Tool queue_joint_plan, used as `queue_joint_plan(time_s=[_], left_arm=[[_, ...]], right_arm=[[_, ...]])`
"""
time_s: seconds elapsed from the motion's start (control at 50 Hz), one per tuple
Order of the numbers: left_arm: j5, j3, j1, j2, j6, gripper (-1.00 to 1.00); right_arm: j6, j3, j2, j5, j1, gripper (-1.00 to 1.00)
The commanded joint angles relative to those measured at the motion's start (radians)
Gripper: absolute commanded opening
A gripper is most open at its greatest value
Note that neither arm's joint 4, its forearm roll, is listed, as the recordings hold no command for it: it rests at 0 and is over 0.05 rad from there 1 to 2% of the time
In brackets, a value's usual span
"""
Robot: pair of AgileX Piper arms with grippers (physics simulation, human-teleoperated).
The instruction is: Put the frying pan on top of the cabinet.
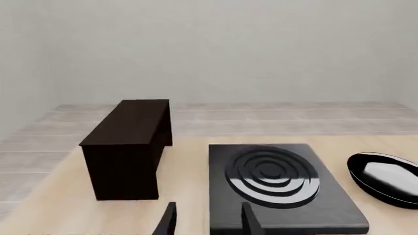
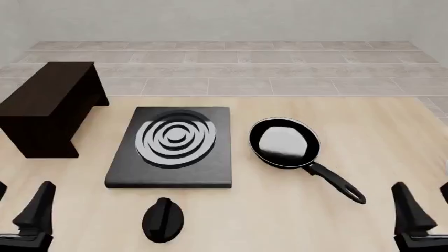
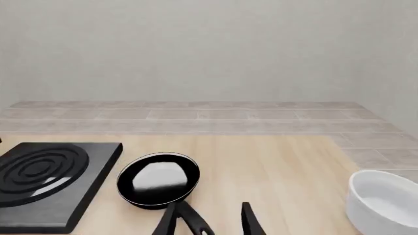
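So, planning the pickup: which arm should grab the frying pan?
Right. The frying pan lies right of the stove plate, its handle angled toward the open right gripper. The left gripper sits far across.

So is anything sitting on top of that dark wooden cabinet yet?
No. The cabinet has a bare flat top in the front and left wrist views. The frying pan sits on the table, right of the stove plate. The cabinet's inside and far side are hidden.

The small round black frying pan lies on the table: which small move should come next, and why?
Probably the right gripper should advance toward the long black handle of the small round black frying pan. Both grippers are open and empty, the handle points toward the right arm, and the dark brown cabinet carries nothing.
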Motion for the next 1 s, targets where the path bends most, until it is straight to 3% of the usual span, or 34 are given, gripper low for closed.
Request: queue_joint_plan(time_s=[0.02, 0.14, 0.24, 0.32, 0.38, 0.42, 0.56, 0.62, 0.68, 0.7, 0.72, 0.78, 0.8, 0.86, 1.0], left_arm=[[0.004, 0.008, -0.039, 0.001, -0.018, 1.00], [-0.012, 0.012, -0.048, 0.023, -0.010, 1.00], [-0.134, 0.014, -0.108, 0.152, 0.060, 1.00], [-0.388, 0.010, -0.155, 0.394, 0.144, 1.00], [-0.513, -0.023, -0.209, 0.523, 0.223, 1.00], [-0.633, -0.041, -0.255, 0.637, 0.329, 1.00], [-0.859, -0.146, -0.447, 0.951, 0.580, 1.00], [-0.871, -0.213, -0.505, 1.056, 0.635, 1.00], [-1.003, -0.231, -0.578, 1.208, 0.774, 1.00], [-1.005, -0.231, -0.578, 1.210, 0.774, 1.00], [-1.026, -0.262, -0.624, 1.288, 0.830, 1.00], [-1.048, -0.287, -0.676, 1.374, 0.874, 1.00], [-1.111, -0.291, -0.697, 1.447, 0.933, 1.00], [-1.117, -0.333, -0.763, 1.536, 0.993, 1.00], [-1.113, -0.408, -0.843, 1.612, 1.104, 1.00]], right_arm=[[-0.003, -0.007, 0.008, 0.006, 0.005, 1.00], [0.003, -0.005, 0.015, -0.001, 0.002, 1.00], [0.009, 0.000, 0.034, -0.022, 0.005, 1.00], [0.015, -0.006, 0.038, -0.021, 0.003, 1.00], [0.018, -0.002, 0.041, -0.029, 0.002, 1.00], [0.018, -0.001, 0.043, -0.031, 0.001, 1.00], [0.021, 0.000, 0.050, -0.037, -0.004, 1.00], [0.021, 0.000, 0.054, -0.041, -0.001, 1.00], [0.022, 0.000, 0.057, -0.044, -0.001, 1.00], [0.024, 0.000, 0.056, -0.044, -0.003, 1.00], [0.026, 0.000, 0.057, -0.044, -0.004, 1.00], [0.029, 0.000, 0.052, -0.040, -0.006, 1.00], [0.031, 0.001, 0.053, -0.042, -0.007, 1.00], [0.035, -0.002, 0.056, -0.043, -0.009, 1.00], [0.041, -0.001, 0.058, -0.046, -0.006, 1.00]])
